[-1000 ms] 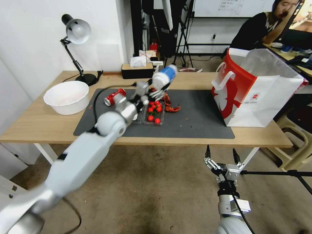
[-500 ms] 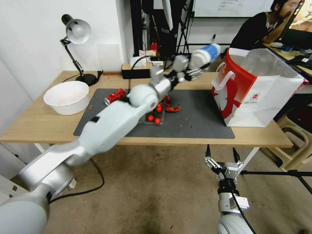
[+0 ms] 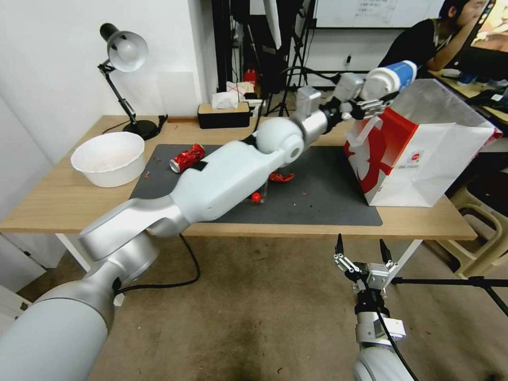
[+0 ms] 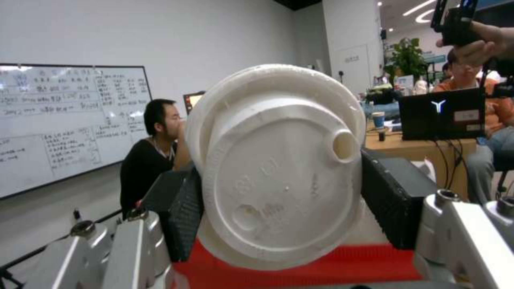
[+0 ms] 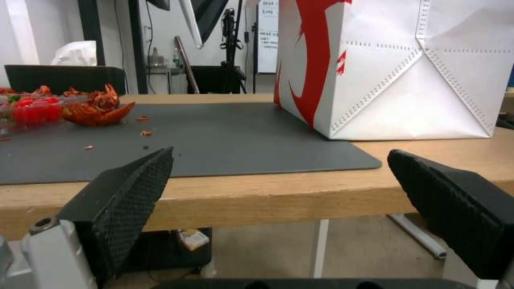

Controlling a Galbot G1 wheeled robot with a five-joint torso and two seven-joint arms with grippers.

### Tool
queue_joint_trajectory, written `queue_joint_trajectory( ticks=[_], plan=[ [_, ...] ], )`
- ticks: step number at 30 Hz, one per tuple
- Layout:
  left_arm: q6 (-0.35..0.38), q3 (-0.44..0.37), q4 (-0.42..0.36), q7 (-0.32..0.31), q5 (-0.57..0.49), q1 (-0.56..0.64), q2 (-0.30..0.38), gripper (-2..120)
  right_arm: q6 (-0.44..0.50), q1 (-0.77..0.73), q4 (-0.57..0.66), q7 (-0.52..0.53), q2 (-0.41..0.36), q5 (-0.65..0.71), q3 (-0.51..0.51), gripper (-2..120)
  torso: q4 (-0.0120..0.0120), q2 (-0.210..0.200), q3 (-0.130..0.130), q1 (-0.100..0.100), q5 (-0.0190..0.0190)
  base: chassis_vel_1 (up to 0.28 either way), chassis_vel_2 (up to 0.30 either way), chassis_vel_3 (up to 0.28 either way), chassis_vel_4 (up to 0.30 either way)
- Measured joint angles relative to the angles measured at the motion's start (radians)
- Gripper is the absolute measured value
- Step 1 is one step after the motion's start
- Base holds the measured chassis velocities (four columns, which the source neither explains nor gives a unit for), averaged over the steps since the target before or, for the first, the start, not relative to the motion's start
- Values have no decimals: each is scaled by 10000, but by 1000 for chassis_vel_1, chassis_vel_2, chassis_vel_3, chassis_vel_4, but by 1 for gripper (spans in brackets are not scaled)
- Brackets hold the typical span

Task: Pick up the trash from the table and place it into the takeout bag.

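My left gripper [image 3: 377, 101] is shut on the blue-white lidded cup [image 3: 392, 78] and holds it tilted just over the left rim of the red and white takeout bag [image 3: 423, 159]. In the left wrist view the cup's white lid [image 4: 278, 160] sits between the black pads [image 4: 396, 200]. A crushed red can [image 3: 187, 157] lies on the dark mat [image 3: 317, 196]. Red shell leftovers [image 3: 280, 177] and a tomato tray [image 3: 256, 197] lie partly hidden behind my left arm. My right gripper [image 3: 360, 253] hangs open below the table's front edge [image 3: 63, 217], facing the bag [image 5: 407, 72].
A white basin [image 3: 108, 157] stands at the table's left, with a desk lamp [image 3: 124, 53] and a black tissue box [image 3: 223, 114] behind. A tripod leg [image 3: 450, 282] and a beige chair [image 3: 487, 222] are at the right.
My left arm has swung the cup up and to the right, from above the middle of the mat to the bag's left rim. The right arm has stayed still.
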Motion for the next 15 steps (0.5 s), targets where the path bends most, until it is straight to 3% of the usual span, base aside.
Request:
queue_joint_trajectory(
  ticks=[7,15],
  plan=[
    [-35,119,675,46,-52,-273,-766,63,13,-3,-25,4,104,-4,-7,100,-1,0,0,0,-1,0,0,0,0],
    [-39,354,760,23,-135,-291,-900,63,27,87,-100,4,188,-42,-69,100,0,0,0,-1,-2,0,0,0,0]
  ],
)
